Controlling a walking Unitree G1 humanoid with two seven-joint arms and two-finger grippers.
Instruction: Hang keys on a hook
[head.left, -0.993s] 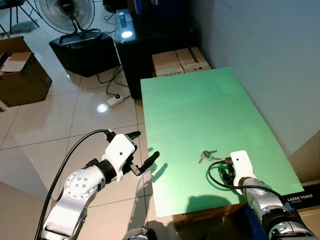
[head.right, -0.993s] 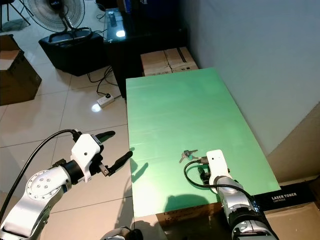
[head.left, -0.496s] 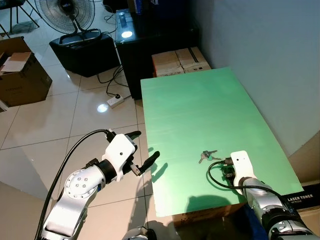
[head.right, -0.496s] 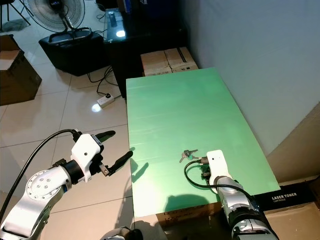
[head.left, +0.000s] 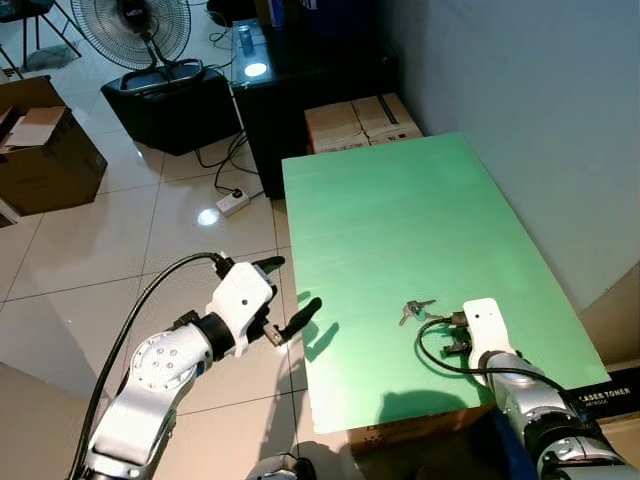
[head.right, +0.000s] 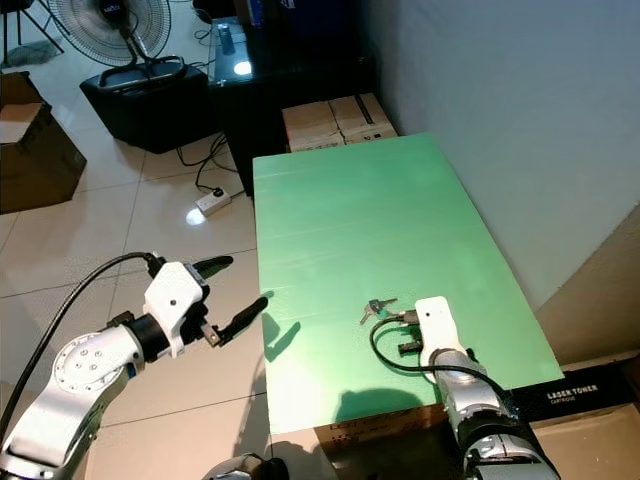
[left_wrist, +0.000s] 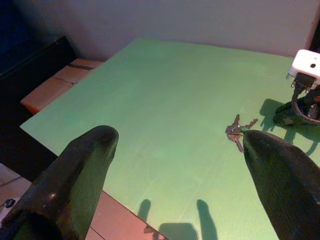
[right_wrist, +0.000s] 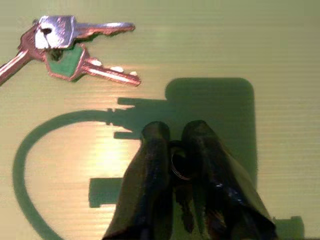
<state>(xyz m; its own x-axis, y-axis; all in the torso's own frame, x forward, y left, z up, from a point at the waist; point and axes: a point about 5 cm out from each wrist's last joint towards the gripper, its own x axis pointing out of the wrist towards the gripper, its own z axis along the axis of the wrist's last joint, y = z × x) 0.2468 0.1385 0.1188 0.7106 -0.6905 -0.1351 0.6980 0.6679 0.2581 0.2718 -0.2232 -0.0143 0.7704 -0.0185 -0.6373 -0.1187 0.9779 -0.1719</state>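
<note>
A: What takes up most of the frame?

B: The green table (head.left: 400, 230), running from centre to lower right. The left gripper (head.left: 283, 303) hovers off its left edge, fingers spread wide, probably just standing by.

A: And the keys?

B: The keys (head.left: 413, 310) lie flat on the table, lower centre. The right gripper (right_wrist: 176, 165) is just beside them, fingers pressed together around a small ring (right_wrist: 179, 166), likely the key ring, though whether it joins the bunch isn't clear.

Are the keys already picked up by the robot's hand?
No, the keys lie flat on the green table, apart from the right gripper, whose fingertips are close together beside them.
</note>
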